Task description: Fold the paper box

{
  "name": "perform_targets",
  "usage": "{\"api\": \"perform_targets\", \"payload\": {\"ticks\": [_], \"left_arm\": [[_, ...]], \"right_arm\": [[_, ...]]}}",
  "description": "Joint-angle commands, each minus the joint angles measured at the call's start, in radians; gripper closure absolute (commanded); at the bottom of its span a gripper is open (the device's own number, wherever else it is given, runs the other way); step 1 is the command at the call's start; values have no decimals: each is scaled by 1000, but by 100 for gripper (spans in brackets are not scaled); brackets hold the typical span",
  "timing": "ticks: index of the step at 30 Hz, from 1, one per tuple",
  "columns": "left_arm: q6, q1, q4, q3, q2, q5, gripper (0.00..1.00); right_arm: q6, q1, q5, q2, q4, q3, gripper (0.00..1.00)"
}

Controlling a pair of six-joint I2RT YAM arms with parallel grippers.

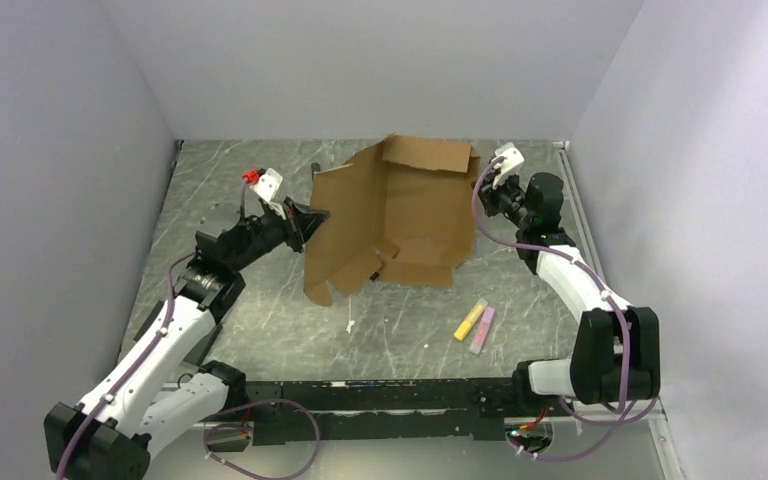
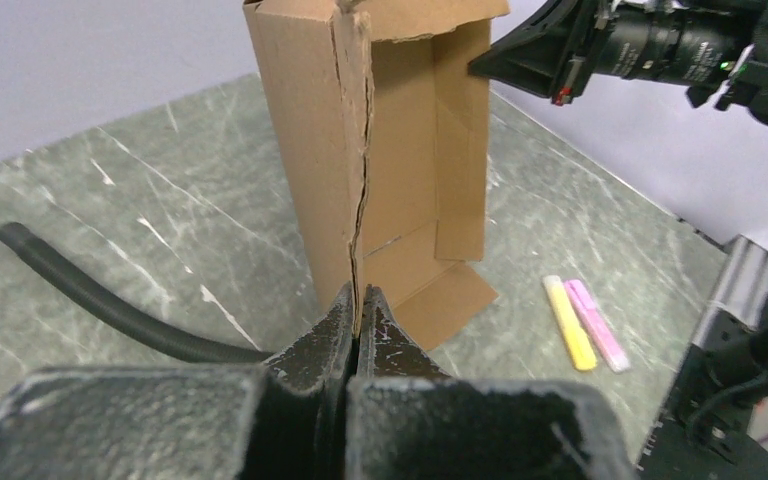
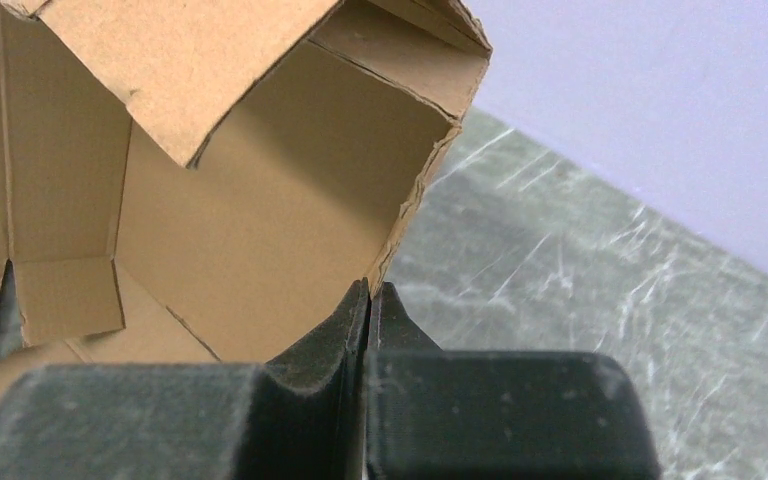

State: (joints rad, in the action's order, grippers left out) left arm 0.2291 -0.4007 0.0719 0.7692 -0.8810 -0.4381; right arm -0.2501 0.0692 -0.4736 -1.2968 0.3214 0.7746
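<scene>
The paper box [image 1: 400, 215] is a brown corrugated cardboard sheet, partly raised off the table between both arms, with walls and flaps bent up. My left gripper [image 1: 312, 222] is shut on its left edge; in the left wrist view the jaws [image 2: 360, 312] pinch the thin cardboard edge of the box [image 2: 400, 150]. My right gripper [image 1: 482, 183] is shut on the box's right wall; in the right wrist view the jaws [image 3: 370, 296] clamp the frayed edge of the box [image 3: 260, 220].
A yellow highlighter [image 1: 470, 319] and a pink highlighter [image 1: 483, 329] lie side by side on the table in front of the box, also seen as yellow [image 2: 570, 322] and pink [image 2: 597, 324]. A black cable [image 2: 100, 300] crosses the grey marbled table [image 1: 260, 320]. White walls enclose three sides.
</scene>
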Motion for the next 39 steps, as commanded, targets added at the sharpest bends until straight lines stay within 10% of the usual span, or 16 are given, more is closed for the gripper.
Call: {"api": "perform_targets", "payload": {"ticks": [1, 15, 29, 39], "left_arm": [[-105, -4, 162, 34, -56, 42, 100], [-216, -27, 380, -146, -150, 67, 100], [-259, -31, 396, -237, -74, 37, 100], [-275, -33, 389, -239, -54, 27, 100]], "right_arm": [[-30, 5, 39, -45, 157, 79, 100], [-107, 6, -11, -82, 507, -172, 99], [-50, -45, -153, -1, 317, -142, 80], [-209, -115, -369, 42, -54, -11, 41]]}}
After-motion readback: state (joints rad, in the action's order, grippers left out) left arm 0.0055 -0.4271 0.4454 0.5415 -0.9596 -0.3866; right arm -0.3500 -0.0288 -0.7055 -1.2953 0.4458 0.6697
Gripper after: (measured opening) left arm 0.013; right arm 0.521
